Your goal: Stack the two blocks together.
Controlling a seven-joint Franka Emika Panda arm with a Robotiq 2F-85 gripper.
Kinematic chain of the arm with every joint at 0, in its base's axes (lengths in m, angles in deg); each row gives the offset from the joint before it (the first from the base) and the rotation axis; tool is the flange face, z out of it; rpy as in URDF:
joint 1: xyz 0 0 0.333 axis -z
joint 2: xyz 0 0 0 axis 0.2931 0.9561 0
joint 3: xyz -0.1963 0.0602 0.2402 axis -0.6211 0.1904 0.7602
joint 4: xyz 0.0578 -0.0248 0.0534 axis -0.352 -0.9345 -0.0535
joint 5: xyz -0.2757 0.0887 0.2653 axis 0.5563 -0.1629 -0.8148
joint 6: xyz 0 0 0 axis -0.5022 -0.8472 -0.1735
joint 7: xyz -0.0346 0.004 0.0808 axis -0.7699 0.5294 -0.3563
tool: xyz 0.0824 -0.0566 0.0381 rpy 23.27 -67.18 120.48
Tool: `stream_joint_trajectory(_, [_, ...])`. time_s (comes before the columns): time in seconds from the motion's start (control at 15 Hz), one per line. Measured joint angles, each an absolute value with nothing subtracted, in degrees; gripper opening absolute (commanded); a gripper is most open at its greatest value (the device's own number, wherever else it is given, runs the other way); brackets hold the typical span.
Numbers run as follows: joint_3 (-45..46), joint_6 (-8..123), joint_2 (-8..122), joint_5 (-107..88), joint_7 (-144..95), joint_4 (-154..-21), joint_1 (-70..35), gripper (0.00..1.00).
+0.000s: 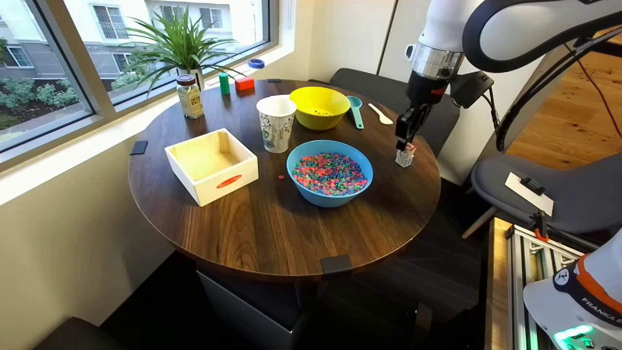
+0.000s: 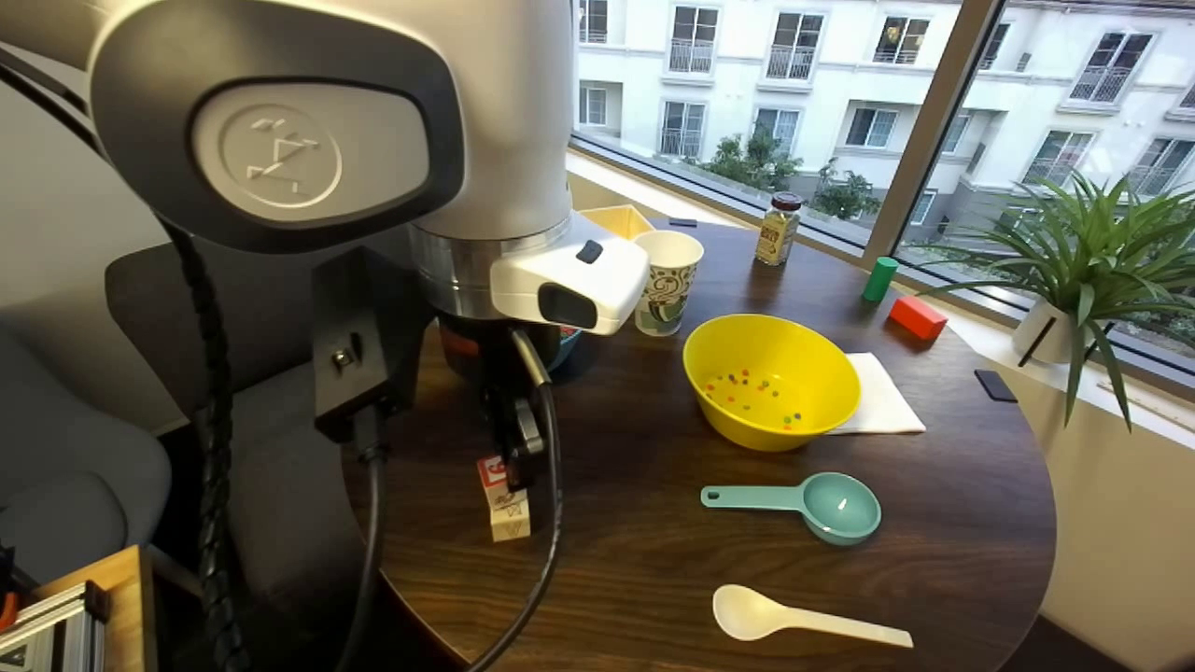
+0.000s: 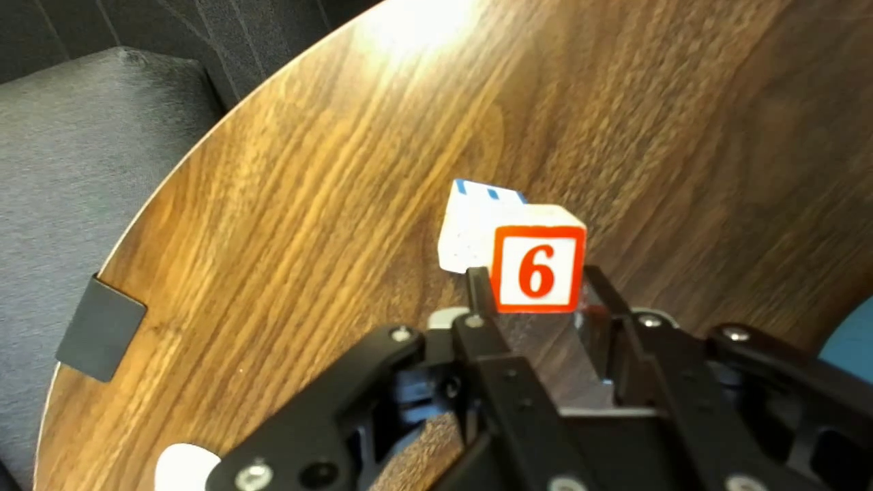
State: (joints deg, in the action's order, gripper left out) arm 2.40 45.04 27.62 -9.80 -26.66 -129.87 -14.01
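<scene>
Placing, apparently: gripper [image 3: 537,281] clamped on the red-edged block [image 3: 539,262]; white block [image 3: 469,230] lower down, at its ten o'clock in the wrist view. Next move likely calls for centring, then release.

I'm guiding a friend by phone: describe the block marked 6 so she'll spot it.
On the round brown table, find the blue bowl; between it and the table's edge hangs the gripper. In its jaws is the upper block, small and cubic. Unlike the blue-marked lower block, it bears a red-framed red 6.
</scene>
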Motion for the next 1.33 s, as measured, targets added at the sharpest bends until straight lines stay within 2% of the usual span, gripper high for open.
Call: stream_joint_trajectory(1.33, [2.26, 44.97, 26.50, -9.80, -29.80, -130.76, -12.56, 0.09])
